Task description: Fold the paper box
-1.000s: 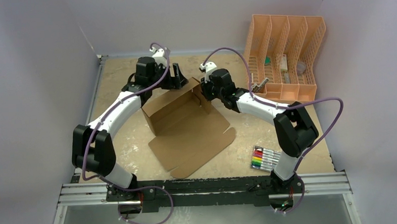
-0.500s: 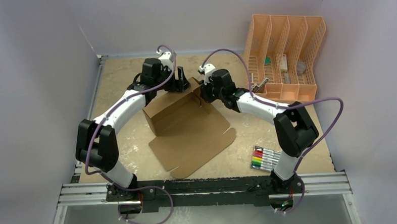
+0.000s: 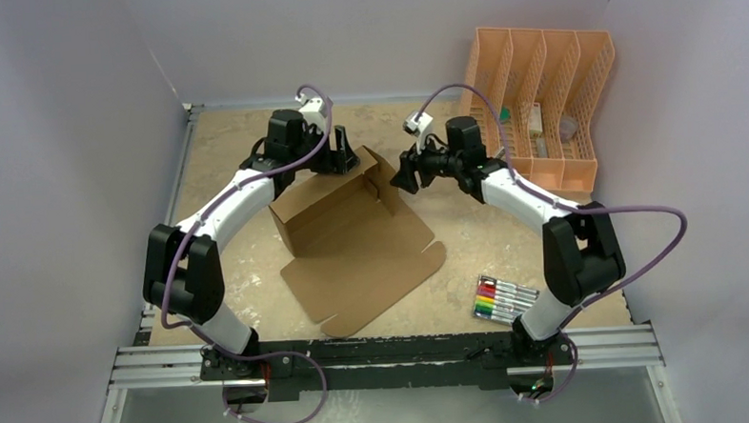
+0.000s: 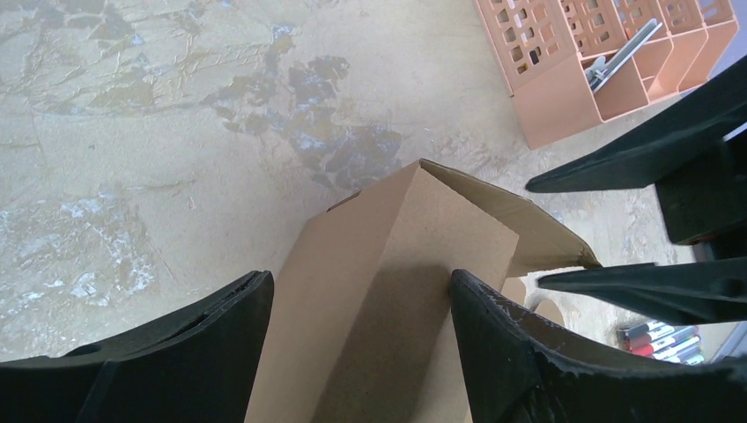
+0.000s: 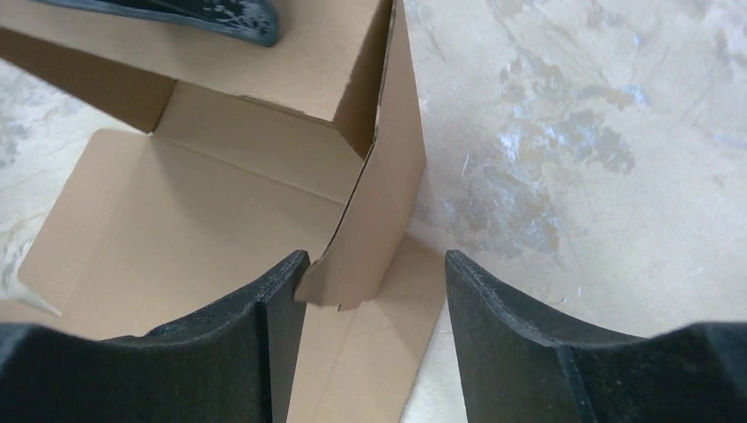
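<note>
Top external view shows the plain brown corrugated cardboard paper box (image 3: 353, 246) in the middle of the mottled beige tabletop (image 3: 220, 147). It is partly folded. Its rear wall stands up toward the upper centre of the frame, a side flap rises at that wall's right end, and the remaining panel lies flat toward the lower centre.

The left gripper (image 3: 342, 156) sits at the top edge of the rear wall. In the left wrist view its black fingers (image 4: 203, 352) are spread wide, with the cardboard wall running up between them. The finger at the lower right of that frame meets the cardboard's edge. Whether the other one presses on it cannot be told.

The right gripper (image 3: 405, 175) is just right of the upright side flap, its jaws also wide. In the right wrist view the flap's lower corner shows between the fingers (image 5: 528, 352), close against the one at lower left and apart from the other, so nothing is clamped. A tip of the left gripper crosses the upper left of that frame, over the rear wall.

The lower part of the wall is cut off at the bottom of the left wrist view. The peach slotted plastic organizer (image 3: 531, 176) at upper right holds small items too small to identify. A pack of coloured markers (image 3: 501, 298) lies at lower right.
</note>
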